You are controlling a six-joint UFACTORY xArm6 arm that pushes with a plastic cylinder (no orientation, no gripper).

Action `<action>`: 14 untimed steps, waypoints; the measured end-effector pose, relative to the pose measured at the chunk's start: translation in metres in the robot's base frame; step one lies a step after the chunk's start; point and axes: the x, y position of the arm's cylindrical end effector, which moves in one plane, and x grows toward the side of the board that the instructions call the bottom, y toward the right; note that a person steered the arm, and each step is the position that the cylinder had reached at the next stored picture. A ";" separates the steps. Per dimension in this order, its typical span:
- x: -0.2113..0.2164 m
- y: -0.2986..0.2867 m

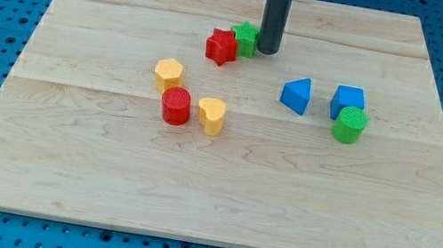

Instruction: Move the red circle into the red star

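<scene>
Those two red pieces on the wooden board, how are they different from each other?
The red circle is a round, smooth-sided cylinder; the red star has points.
The circle sits lower in the view, between a yellow hexagon and a yellow heart; the star sits nearer the view's top, touching a green star.
My tip stands just right of the green star, far from the circle.
Both are red.

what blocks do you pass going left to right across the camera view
yellow hexagon → red circle → yellow heart → blue triangle → green circle. Left out for overlap: red star, green star, my tip, blue cube.
</scene>
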 end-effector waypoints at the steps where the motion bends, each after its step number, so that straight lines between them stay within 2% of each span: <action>1: 0.000 0.028; 2: 0.001 0.072; 3: 0.014 0.057; 4: 0.027 0.014; 5: 0.062 0.003; 6: 0.072 -0.037; 7: 0.107 -0.039; 9: 0.110 -0.150; 10: 0.115 -0.162; 11: 0.135 -0.203; 12: 0.169 -0.179; 13: 0.155 -0.133; 14: 0.117 -0.115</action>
